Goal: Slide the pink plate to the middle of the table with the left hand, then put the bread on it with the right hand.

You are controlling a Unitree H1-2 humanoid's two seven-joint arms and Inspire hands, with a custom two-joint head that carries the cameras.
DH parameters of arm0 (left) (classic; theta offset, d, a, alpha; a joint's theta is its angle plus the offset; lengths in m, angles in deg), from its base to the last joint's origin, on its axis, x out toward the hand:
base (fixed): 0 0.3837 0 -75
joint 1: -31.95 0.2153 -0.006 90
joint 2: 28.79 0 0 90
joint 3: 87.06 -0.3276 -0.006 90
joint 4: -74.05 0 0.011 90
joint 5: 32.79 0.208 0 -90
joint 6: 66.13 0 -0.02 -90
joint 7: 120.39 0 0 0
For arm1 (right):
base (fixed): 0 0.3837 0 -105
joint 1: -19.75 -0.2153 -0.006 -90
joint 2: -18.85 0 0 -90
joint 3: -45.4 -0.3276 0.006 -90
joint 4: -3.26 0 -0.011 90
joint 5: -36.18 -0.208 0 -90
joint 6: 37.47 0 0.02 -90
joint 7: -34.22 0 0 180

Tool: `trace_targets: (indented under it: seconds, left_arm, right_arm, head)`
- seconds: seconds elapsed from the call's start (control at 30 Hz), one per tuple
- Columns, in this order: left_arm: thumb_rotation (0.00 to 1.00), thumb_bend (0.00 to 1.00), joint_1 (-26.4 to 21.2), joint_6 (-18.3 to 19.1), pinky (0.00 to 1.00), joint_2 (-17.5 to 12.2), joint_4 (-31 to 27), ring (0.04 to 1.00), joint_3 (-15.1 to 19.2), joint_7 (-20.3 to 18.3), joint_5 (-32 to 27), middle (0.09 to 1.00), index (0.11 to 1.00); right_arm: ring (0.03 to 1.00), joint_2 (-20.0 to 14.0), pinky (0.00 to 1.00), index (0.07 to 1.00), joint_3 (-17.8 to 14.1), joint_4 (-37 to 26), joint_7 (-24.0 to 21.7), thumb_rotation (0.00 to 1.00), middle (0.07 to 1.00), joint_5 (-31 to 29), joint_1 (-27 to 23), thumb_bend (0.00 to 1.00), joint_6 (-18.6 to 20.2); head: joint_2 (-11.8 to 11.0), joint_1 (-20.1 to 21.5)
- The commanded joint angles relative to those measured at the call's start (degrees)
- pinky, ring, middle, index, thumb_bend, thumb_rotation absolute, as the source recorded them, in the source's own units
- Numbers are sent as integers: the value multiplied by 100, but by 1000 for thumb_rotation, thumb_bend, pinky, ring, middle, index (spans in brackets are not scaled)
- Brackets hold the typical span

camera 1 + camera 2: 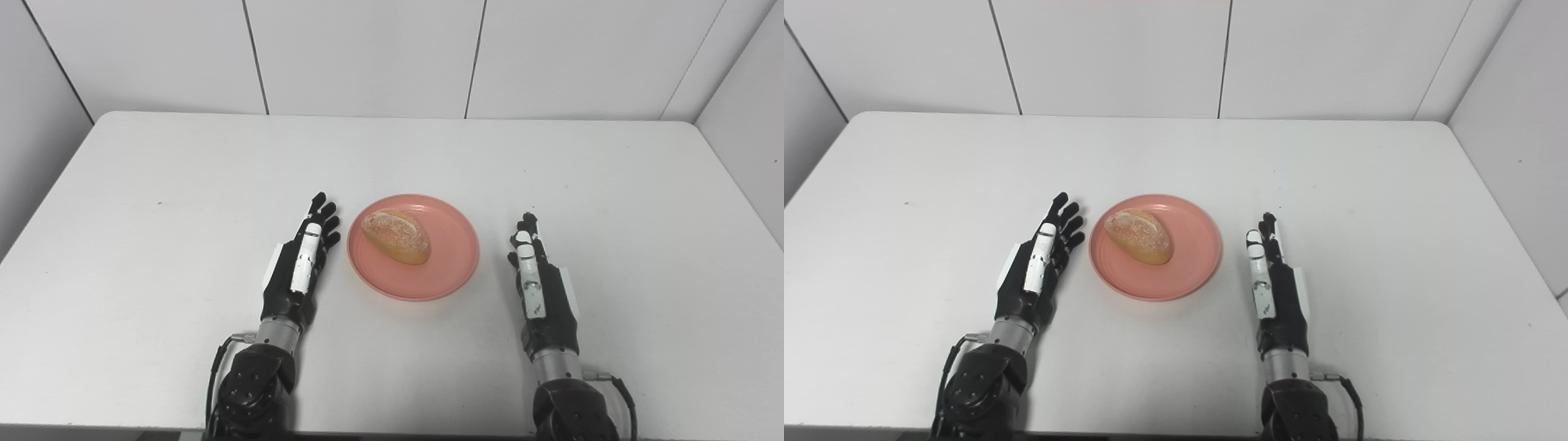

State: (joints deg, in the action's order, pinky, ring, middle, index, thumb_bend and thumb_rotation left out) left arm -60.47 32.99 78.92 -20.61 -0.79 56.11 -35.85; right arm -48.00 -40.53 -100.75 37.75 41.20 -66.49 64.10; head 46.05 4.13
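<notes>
I see the round pink plate point(413, 247) sitting near the middle of the white tabletop point(184, 184), with the oval golden crusty bread roll point(395, 236) already lying on its left half, so I judge the task done. The roll looks light and a bit crushable, best held gently across its sides; the plate looks stiff and smooth, easy to push at the rim. My left robot hand point(303, 257) rests just beside the plate, fingers straight and slightly fanned, holding nothing. My right robot hand point(533, 275) rests on its edge, clear of the plate, fingers extended, empty.
</notes>
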Motion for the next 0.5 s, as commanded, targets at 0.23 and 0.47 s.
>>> trace_targets:
  seconds: [0.23,0.47]
  left_arm:
    - [1000,347,-119,-12,980,14,1,961,-29,-30,-20,970,970]
    - [1000,352,-114,17,973,21,-7,958,-31,-3,8,968,967]
  right_arm:
    - [977,22,965,991,17,-106,10,1000,991,-4,-103,254,-31]
    - [973,23,962,989,6,-62,29,1000,987,0,-105,253,-104]
  head:
    - [0,3]
    - [0,10]
